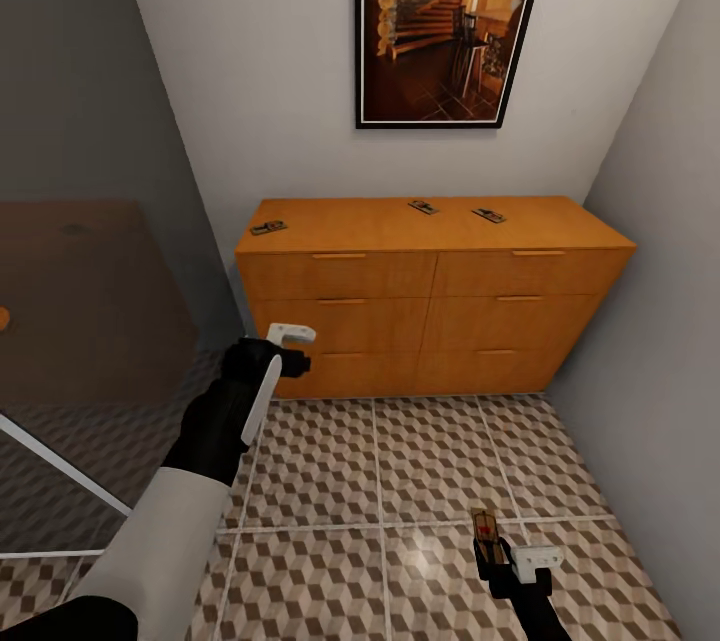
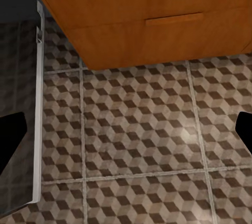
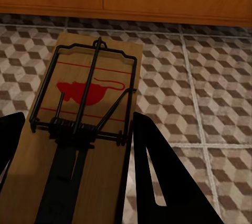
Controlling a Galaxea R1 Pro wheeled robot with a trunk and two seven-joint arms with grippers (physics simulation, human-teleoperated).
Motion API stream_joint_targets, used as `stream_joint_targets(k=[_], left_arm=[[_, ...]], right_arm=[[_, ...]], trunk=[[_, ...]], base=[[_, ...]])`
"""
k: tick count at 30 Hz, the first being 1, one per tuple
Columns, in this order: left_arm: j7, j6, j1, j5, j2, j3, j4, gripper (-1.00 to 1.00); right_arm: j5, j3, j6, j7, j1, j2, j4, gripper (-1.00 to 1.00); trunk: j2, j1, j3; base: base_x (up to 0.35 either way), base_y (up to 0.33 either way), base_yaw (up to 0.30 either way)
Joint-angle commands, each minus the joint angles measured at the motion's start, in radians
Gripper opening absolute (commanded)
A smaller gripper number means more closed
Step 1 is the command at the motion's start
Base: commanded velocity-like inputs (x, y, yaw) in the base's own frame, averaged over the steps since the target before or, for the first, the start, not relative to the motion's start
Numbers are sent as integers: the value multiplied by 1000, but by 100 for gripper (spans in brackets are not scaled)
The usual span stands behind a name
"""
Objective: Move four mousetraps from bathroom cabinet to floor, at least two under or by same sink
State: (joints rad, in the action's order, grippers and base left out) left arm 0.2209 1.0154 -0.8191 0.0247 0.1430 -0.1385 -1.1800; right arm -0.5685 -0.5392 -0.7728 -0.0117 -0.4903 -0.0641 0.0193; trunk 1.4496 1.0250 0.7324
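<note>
The right hand [image 1: 497, 553] grips one mousetrap [image 3: 86, 129] low over the bathroom floor [image 1: 400, 481], three mousetraps [image 1: 424, 207] lie atop the cabinet [image 1: 430, 306], and the left hand [image 1: 290, 346] hangs open.

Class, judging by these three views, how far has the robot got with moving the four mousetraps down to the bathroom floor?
Nothing looks finished: no mousetrap lies on the bathroom floor. In hand: the right gripper is shut on one trap, held low over the tiles. Left: three traps sit on top of the cabinet, at its left, middle and right. The left gripper is open and holds nothing.
</note>
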Motion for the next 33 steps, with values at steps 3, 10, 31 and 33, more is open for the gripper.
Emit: stream_joint_targets(k=[3,10,31,33], left_arm=[[4,4,-1,2,-1,-6,-16,100],[2,5,-2,1,-4,-12,-104,100],[0,6,0,3,-5,-101,-146,100],[0,6,0,3,-5,-101,-147,100]], right_arm=[[-4,-9,1,-5,-1,-1,-1,-100],[-4,-8,4,-5,-1,0,-1,-100],[-4,-9,15,-5,-1,-1,-1,-100],[-4,-9,15,-5,-1,-1,-1,-100]], trunk=[[0,0,1],[0,0,1],[0,0,1],[0,0,1]], base=[[0,0,0],[0,0,0],[0,0,0],[0,0,0]])
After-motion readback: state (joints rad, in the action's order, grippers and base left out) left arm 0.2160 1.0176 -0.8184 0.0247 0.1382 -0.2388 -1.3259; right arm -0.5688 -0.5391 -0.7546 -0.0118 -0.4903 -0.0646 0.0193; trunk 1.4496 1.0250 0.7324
